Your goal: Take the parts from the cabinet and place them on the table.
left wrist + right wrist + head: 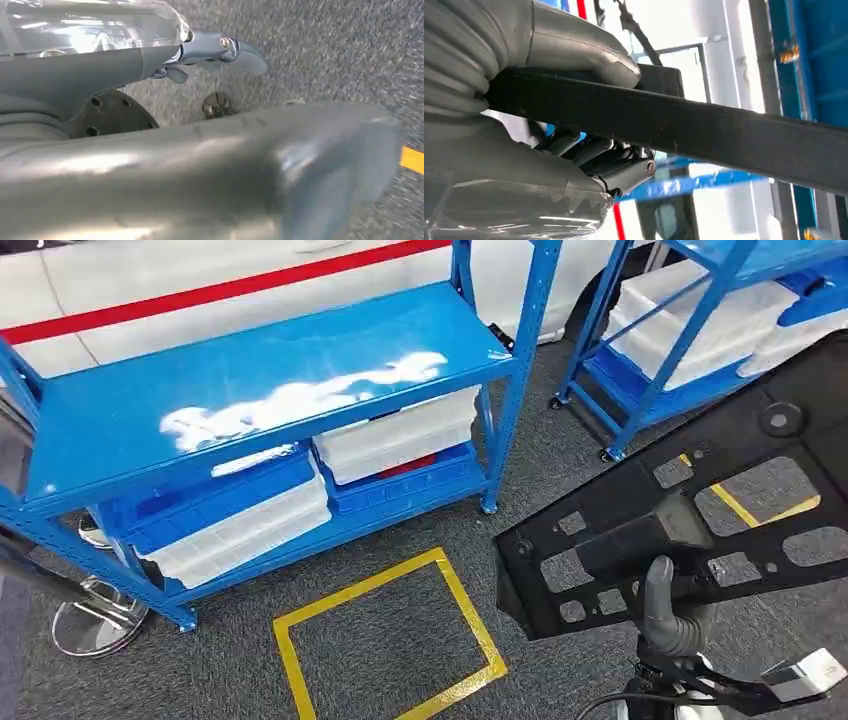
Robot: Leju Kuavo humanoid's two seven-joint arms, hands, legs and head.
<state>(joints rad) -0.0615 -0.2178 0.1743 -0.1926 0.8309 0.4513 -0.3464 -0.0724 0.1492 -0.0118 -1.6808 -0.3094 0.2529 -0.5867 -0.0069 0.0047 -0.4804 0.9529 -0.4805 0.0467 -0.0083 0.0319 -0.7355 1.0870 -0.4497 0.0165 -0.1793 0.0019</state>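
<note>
Right hand [668, 615]: clamped on the black part [700, 510]; in the right wrist view the thumb [589, 47] is pressed on one face of the panel and the darker fingers [609, 160] are curled under the other, so the plate is pinched through its thickness.

Grip point: taken at the near edge of the part, beside a raised black block [640, 535]; judged to be chosen because the edge is thin enough for the hand to close around.

Black part: a flat perforated panel, held tilted, clear of the floor and out in front of the body to the right; it is touching nothing but the hand. It is carried edge-on in the right wrist view [704, 125], which suits a wide plate that would otherwise sag or catch.

Left hand [220, 50]: hung low over the grey carpet [325, 45]; nothing is seen in it, but whether the fingers are spread or curled cannot be told, the view being mostly blocked by the thumb.

Blue shelf [260, 390]: stood well apart from the part, to the left; top board bare, white bins [395, 435] and blue bins [215, 495] kept on the lower level.

Second blue rack [690, 330]: stood behind the part, more white bins on it.

Floor mark: yellow taped square [385, 640] in front of the shelf, probably a standing position.

Task stage: part judged already taken out and in transit; placing on the table not yet done.
</note>
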